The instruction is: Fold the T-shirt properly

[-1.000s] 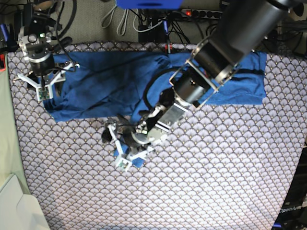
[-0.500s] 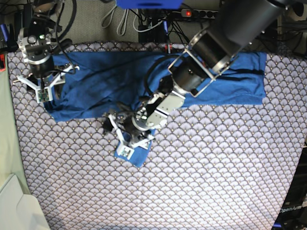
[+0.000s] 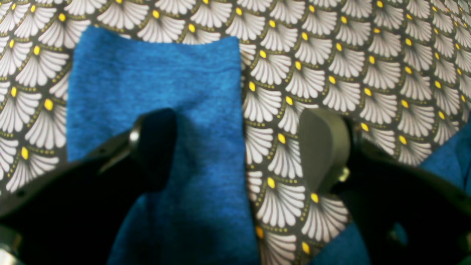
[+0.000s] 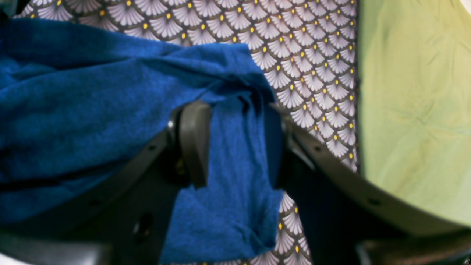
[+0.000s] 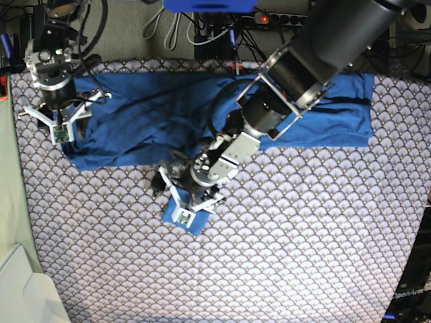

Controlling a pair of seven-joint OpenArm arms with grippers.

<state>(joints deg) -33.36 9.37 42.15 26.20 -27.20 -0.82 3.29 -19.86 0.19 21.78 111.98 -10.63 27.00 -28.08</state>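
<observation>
The blue T-shirt (image 5: 141,114) lies spread along the far side of the table, with one sleeve (image 5: 190,222) reaching toward the middle. My left gripper (image 5: 192,207) hovers low over that sleeve end and is open. In the left wrist view, one finger (image 3: 154,147) sits over the sleeve (image 3: 184,110) and the other (image 3: 323,147) over bare tablecloth, so the left gripper (image 3: 239,147) straddles the sleeve's edge. My right gripper (image 5: 64,118) is at the shirt's left end. Its jaws (image 4: 235,147) stand apart with nothing between them, the T-shirt (image 4: 73,110) lying well below.
A fan-patterned tablecloth (image 5: 303,242) covers the table. A pale green surface (image 4: 415,110) borders the table beside the right gripper. A white box (image 5: 27,289) sits at the near left corner. Cables and a power strip (image 5: 283,19) run behind the far edge.
The left gripper has shifted slightly over the sleeve end, first toward the shirt body, then back a little. The right arm has not moved.
</observation>
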